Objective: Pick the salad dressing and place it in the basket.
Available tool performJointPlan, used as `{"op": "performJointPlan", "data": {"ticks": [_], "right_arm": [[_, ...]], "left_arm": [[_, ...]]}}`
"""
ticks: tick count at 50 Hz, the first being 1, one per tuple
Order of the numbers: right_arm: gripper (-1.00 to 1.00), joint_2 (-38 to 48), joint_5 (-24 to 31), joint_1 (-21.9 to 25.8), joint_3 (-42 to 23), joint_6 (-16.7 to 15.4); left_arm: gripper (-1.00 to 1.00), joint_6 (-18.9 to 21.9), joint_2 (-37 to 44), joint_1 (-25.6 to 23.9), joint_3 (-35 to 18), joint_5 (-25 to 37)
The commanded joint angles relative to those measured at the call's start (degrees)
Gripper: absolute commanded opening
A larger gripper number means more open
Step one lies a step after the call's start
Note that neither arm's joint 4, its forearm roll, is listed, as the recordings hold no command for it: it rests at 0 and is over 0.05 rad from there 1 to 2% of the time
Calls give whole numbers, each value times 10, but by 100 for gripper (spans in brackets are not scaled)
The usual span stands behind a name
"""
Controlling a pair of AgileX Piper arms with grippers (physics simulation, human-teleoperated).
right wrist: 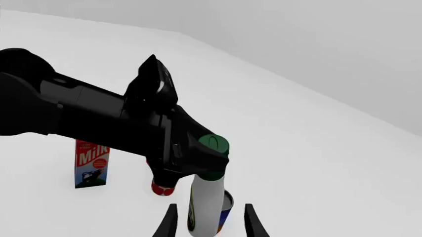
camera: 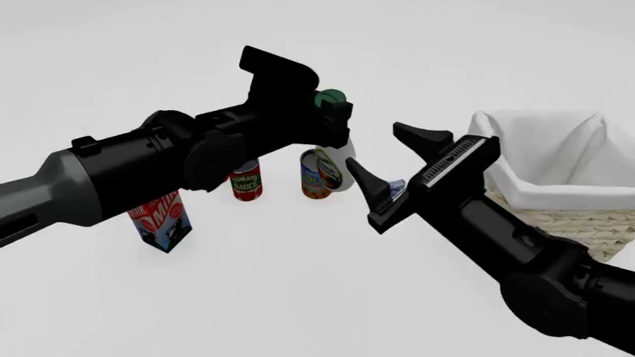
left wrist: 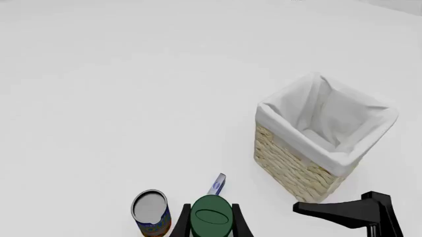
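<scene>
the tall white green-capped salad dressing bottle [camera: 337,141] is standing left of the woven wicker basket [camera: 555,178] (a printed tin can [camera: 320,172] sitting just beside it), with the red-and-blue milk carton [camera: 160,219] standing farther left.

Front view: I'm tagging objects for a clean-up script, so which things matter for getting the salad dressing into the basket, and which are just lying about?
Belong to the job:
salad dressing, held at its green cap
basket
left tool

Just lying about:
milk carton
tomato sauce can
colourful can
right tool, open

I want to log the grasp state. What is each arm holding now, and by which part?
The left gripper holds the salad dressing with its fingers closed on the dark green cap. The right gripper is open and holds nothing.
</scene>
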Motion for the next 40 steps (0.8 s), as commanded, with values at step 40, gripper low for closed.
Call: {"op": "performJointPlan", "data": {"ticks": [40], "right_arm": [[100,108,-54,0,-35,-13]], "left_arm": [[-100,-10,-36,-15,-2,11]]}}
